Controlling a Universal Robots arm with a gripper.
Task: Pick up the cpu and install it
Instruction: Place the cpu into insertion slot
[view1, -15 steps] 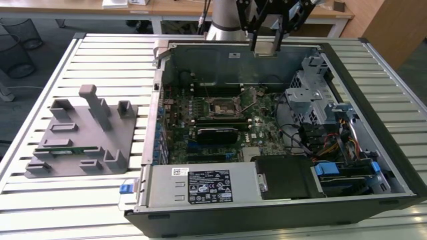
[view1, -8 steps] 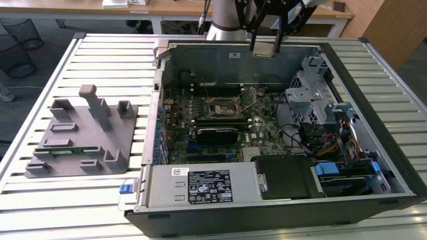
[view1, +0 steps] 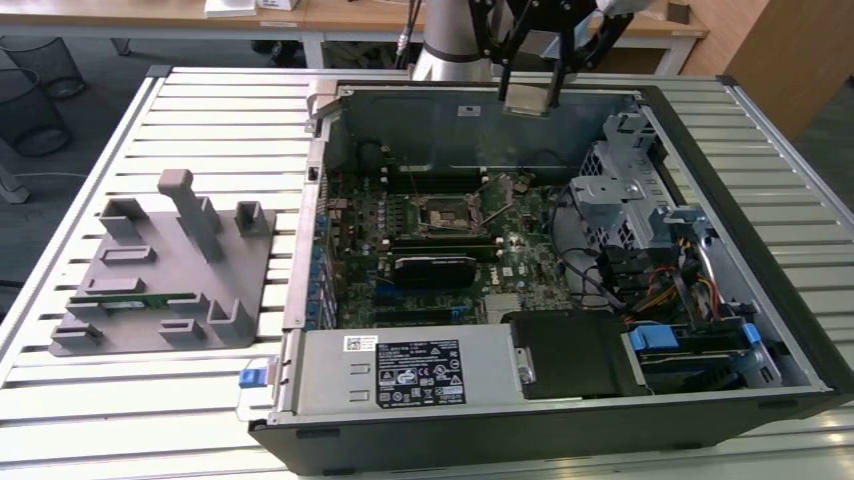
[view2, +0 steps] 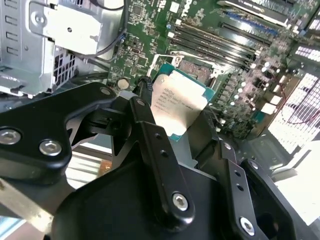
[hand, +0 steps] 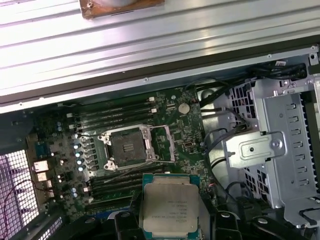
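The cpu (view2: 181, 102) sits pinched between the two black fingers (view2: 150, 135)

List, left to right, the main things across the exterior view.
grey fixture block → open socket on the motherboard → gripper shut on the cpu → metal drive cage

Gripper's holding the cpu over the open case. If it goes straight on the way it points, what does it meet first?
Probably the motherboard at the memory slots beside the open socket, not the socket itself. The cpu held in the gripper would touch first. Depth is unclear.
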